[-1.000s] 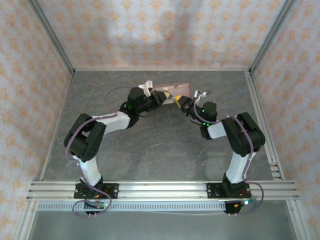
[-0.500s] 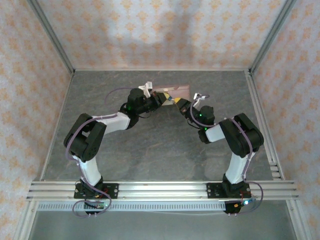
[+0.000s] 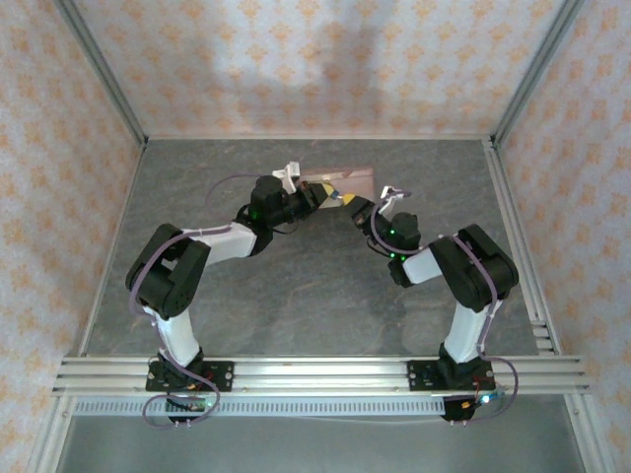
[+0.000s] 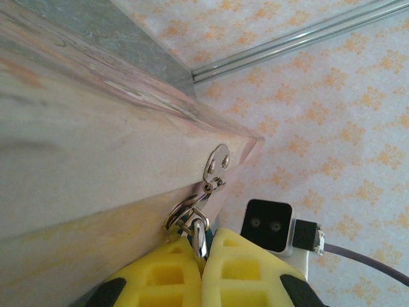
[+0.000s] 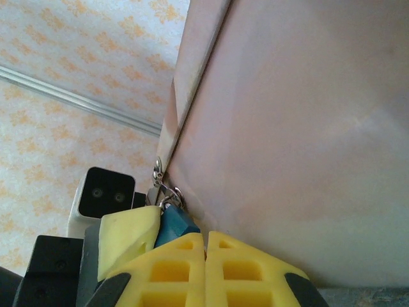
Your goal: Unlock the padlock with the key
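both grippers at the box corner

box point(image 3: 355, 177) sits beyond both arms; left gripper point(image 4: 203, 246) has its fingers pinched on the padlock point(image 5: 174, 227); right gripper point(image 5: 205, 240) has fingers pressed together, just beside it; bluish padlock hangs from the hasp point(image 4: 217, 161) at the box corner

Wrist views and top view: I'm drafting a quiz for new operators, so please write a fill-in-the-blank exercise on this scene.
1. The fingers of the left gripper are ___ in colour.
2. The padlock sits at a metal clasp on the pink box; its body is ___.
3. Seen from above, the table is ___ in colour.
Missing words: yellow; blue; grey.
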